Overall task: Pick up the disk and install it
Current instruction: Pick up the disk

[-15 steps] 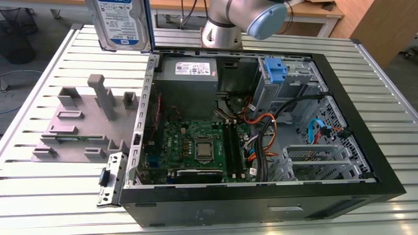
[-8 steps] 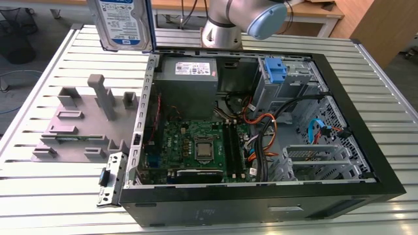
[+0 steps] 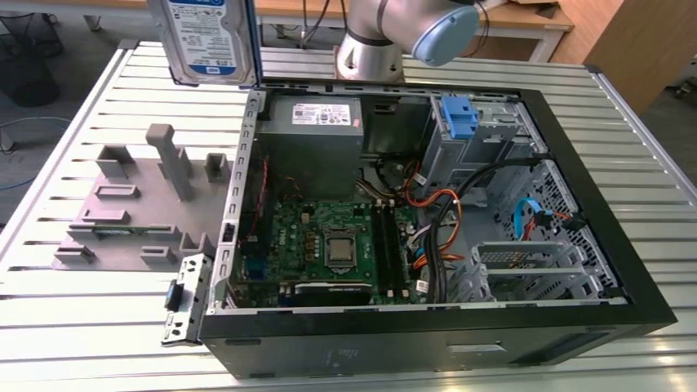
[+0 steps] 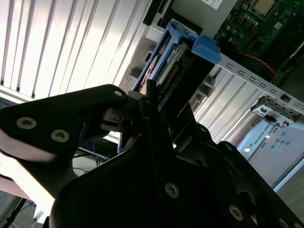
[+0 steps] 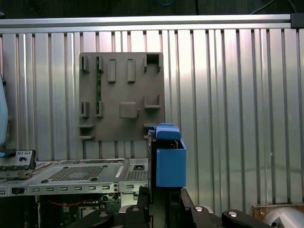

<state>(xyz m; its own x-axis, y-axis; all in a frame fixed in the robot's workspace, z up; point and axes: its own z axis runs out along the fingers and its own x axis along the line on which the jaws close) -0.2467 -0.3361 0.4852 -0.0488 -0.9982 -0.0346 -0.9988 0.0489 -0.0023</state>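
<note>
In the exterior view the disk (image 3: 207, 41) is running off the picture's upper edge, so its upper part and whatever is holding it are being cut away. The arm (image 3: 397, 33) is leaving by the same edge. In the first wrist view the end effector (image 5: 160, 194) is covering the gripped end of the disk. The disk is hiding one corner of the grey tray (image 5: 121, 99), and the computer case (image 5: 71, 175) is being cut by the picture's edge. In the second wrist view the end effector's dark body is masking most of the disk.
</note>
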